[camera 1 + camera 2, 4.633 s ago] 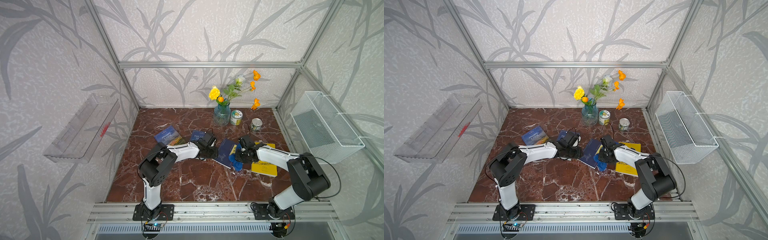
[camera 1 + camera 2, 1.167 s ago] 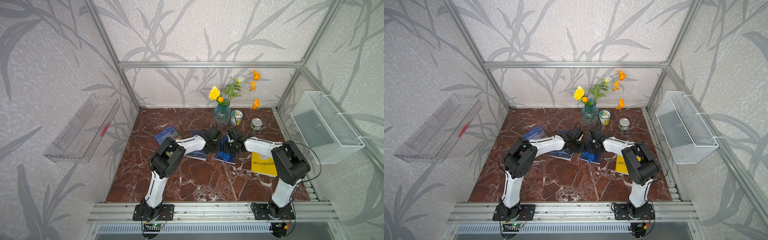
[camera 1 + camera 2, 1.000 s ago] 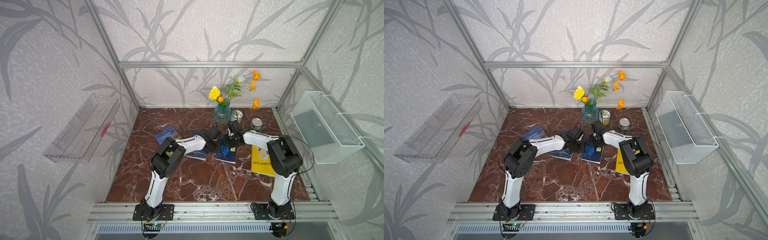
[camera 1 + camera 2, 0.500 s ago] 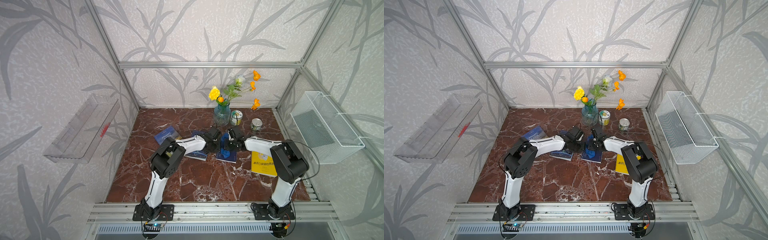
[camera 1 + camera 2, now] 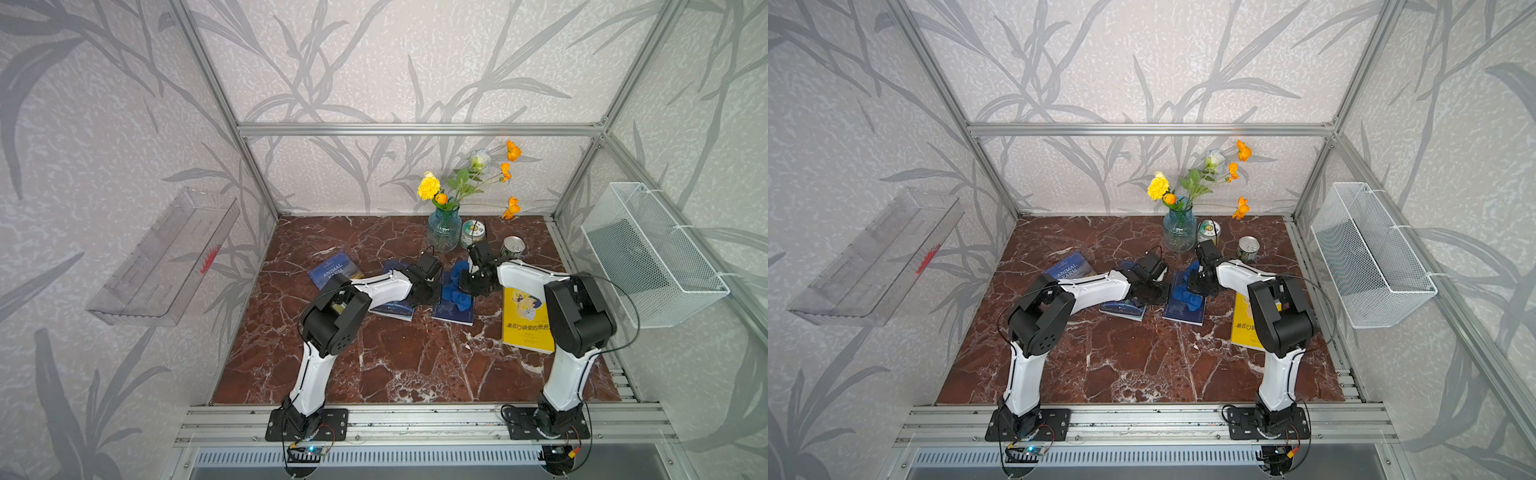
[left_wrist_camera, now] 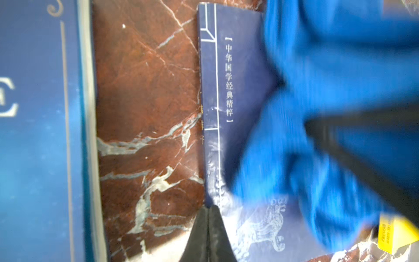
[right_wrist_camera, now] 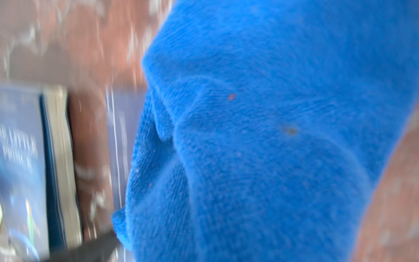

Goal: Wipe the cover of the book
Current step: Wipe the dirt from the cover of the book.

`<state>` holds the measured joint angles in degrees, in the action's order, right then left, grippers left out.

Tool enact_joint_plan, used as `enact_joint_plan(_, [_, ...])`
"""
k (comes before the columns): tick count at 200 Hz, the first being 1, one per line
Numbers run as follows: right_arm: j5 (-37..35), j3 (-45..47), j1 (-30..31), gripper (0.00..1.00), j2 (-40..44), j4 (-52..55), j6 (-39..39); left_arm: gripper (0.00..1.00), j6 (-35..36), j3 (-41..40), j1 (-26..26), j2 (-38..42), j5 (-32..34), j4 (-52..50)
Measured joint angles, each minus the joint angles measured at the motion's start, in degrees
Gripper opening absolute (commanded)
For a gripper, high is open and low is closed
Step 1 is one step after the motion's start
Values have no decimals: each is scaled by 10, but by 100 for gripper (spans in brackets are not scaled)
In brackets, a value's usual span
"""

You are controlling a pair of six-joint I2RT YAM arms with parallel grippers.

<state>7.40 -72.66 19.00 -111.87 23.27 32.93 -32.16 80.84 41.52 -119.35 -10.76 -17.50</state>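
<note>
Your book point(image 5: 454, 313), dark blue with white Chinese lettering and a line-drawn beast on its cover, lies flat on the worktop point(image 5: 395, 365), just right of centre in both top views. The blue cloth point(image 5: 456, 289) sits bunched on it, and the near end of the cover is bare. In the left wrist view the cloth point(image 6: 328, 68) fills the right of the frame, and the book point(image 6: 240, 68) shows as a strip beside it.

Your right jaws are mostly hidden by the cloth point(image 7: 260, 147), which fills most of the right wrist view. They are pressed nearly together, pinching the cloth. The right arm point(image 5: 523, 272) reaches in from the right of the frame.

Your left jaws are pressed together with nothing between them. Their tips show at bottom centre of the left wrist view, at the book's long edge. You cannot tell whether they touch it.

A second book point(image 5: 390, 309) lies just left of the book, partly under the left arm point(image 5: 382, 286), with a strip of bare worktop between the two. Animal Farm point(image 5: 334, 270) lies further left. A yellow book point(image 5: 525, 328) lies to the right, partly under the right arm.

At the back stand a vase point(image 5: 444, 235) of flowers, a tin point(image 5: 473, 232) just beside it and a can point(image 5: 513, 247) further right. A wire basket point(image 5: 665, 266) hangs on the right wall and a clear tray point(image 5: 166, 257) on the left wall.
</note>
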Motion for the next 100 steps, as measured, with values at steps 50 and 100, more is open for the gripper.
enact_joint_plan(50, [-23, -22, 8, 9, -19, -5, -9, 6, 0, 0, 0, 0, 0, 0])
enact_joint_plan(100, [-53, 141, 92, 10, 104, -32, 18, 6, 0, -1, 0, 0, 0, 1])
